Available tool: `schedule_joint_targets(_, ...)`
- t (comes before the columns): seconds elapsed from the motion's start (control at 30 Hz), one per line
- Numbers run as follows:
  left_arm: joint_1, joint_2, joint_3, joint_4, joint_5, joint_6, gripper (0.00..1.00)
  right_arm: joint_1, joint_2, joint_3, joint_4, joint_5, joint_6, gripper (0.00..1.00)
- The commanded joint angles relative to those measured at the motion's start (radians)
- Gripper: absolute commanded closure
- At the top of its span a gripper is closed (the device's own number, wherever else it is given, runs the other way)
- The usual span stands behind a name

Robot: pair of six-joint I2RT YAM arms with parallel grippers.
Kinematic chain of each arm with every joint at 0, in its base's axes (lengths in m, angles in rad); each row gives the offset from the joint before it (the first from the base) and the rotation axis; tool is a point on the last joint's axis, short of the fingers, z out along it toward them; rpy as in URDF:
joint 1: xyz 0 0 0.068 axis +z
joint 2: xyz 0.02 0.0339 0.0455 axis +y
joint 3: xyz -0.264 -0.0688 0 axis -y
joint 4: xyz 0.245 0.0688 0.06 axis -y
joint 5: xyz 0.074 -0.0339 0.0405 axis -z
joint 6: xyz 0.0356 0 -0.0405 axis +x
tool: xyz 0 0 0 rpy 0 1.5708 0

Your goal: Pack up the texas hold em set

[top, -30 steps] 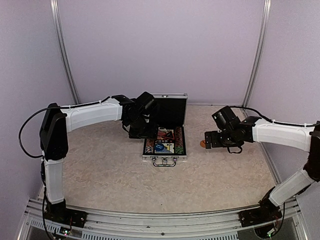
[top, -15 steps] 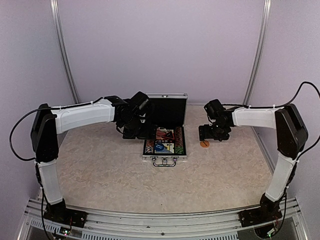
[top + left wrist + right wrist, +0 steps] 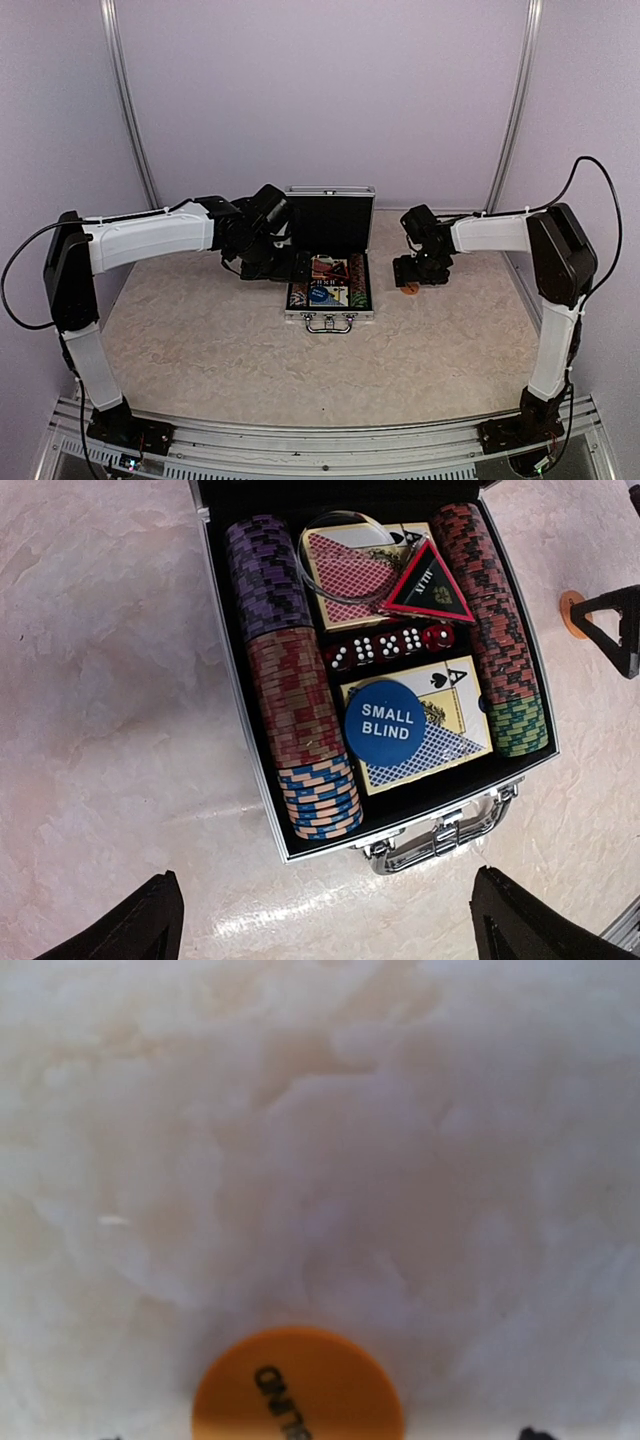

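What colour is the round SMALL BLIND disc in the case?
The disc is blue with white lettering, clearest in the left wrist view.

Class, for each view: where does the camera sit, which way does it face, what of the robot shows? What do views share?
Top external: above, behind the bases, looking down; left arm, right arm, case, orange disc.
Left wrist: above the case, looking down; left pincer tips.
Right wrist: low over the disc; fingertips barely show.
Shared: the disc, in all three.
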Motion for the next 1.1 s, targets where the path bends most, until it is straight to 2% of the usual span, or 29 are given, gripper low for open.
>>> schedule_joint_targets(0.0,-0.003,-0.034,-0.028,0.044,0.017,0.017,0.01,-0.004,0.033,0.037,-0.003,-0.01,-0.01,0.18)
schedule_joint_targets(0.17,-0.003,-0.046,-0.041,0.049,0.013,0.019,0.01,-0.004,0.058,0.035,-0.008,0.007,-0.007,0.2)
schedule_joint_targets(0.37,-0.003,-0.053,-0.042,0.053,0.013,0.018,0.01,-0.005,0.062,0.016,0.005,0.004,-0.008,0.28)
schedule_joint_targets(0.5,-0.003,-0.053,-0.041,0.055,0.014,0.016,0.01,-0.004,0.068,0.006,0.012,-0.005,-0.009,0.39)
schedule_joint_targets(0.83,0.002,-0.066,-0.039,0.051,0.009,0.021,0.01,-0.004,0.07,-0.074,0.074,-0.05,0.014,0.38)
schedule_joint_targets(1.07,0.006,-0.068,-0.044,0.055,0.011,0.021,0.01,-0.004,0.093,-0.064,0.083,-0.06,0.003,0.39)
